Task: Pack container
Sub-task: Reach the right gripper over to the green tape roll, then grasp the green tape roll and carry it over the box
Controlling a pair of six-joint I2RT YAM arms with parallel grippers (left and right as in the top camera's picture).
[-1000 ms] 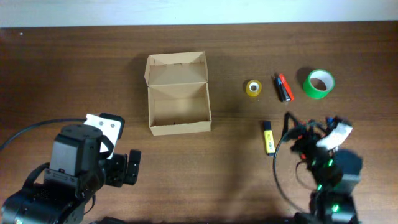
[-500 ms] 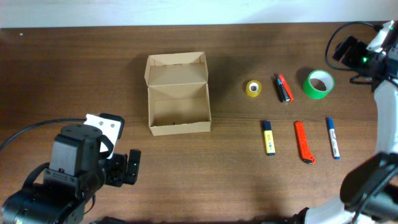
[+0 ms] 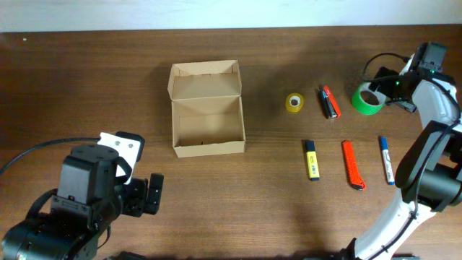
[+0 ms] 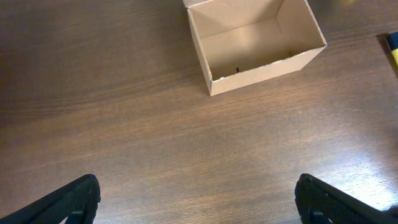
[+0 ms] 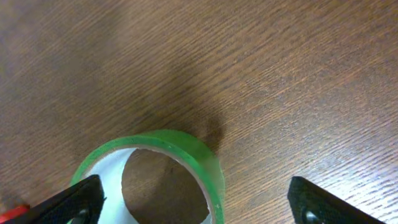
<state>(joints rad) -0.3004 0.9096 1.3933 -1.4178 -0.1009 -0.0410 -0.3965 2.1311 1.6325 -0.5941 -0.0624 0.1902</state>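
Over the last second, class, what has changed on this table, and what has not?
The right gripper swung from the near right side to the far right, then came down, open, over the green tape roll; nothing gripped. The left gripper and container stayed put.

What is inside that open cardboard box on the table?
Nothing shows inside the cardboard box: from overhead, only its bare brown floor and walls are visible, with the lid flap folded back. From the left wrist view, the near wall hides a strip of the floor.
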